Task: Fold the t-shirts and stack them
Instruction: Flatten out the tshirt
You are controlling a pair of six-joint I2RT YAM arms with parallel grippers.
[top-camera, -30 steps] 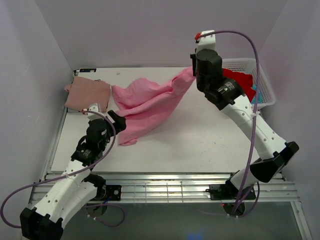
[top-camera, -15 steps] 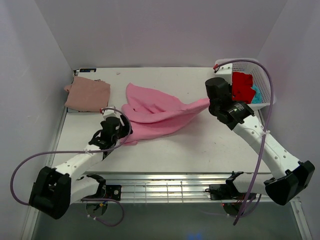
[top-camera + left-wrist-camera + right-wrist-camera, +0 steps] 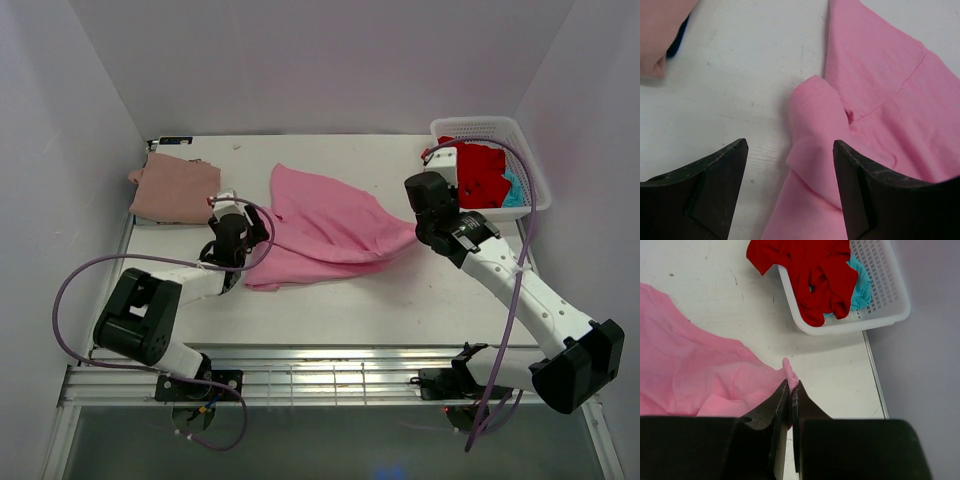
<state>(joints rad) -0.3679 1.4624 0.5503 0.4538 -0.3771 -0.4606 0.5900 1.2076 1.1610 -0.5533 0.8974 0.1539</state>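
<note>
The bright pink t-shirt (image 3: 330, 225) lies spread and rumpled on the table's middle. My right gripper (image 3: 790, 386) is shut on its right corner (image 3: 790, 371), well above the table; it shows in the top view (image 3: 418, 222). My left gripper (image 3: 790, 150) is open, its jaws standing either side of a bunched fold at the pink shirt's left edge (image 3: 815, 125); it shows in the top view (image 3: 245, 232). The dusty rose t-shirt (image 3: 175, 190) lies folded at the back left. Red (image 3: 815, 275) and teal (image 3: 862, 287) shirts lie in the basket.
The white latticed basket (image 3: 530, 175) stands at the back right corner, close to my right arm. A dark object peeks from under the rose shirt (image 3: 677, 42). The table's right edge (image 3: 875, 375) runs just right of my right gripper. White walls enclose the table.
The right gripper has lowered the pink shirt from a raised drape down toward the table. The left gripper has moved up to the shirt's left edge.
</note>
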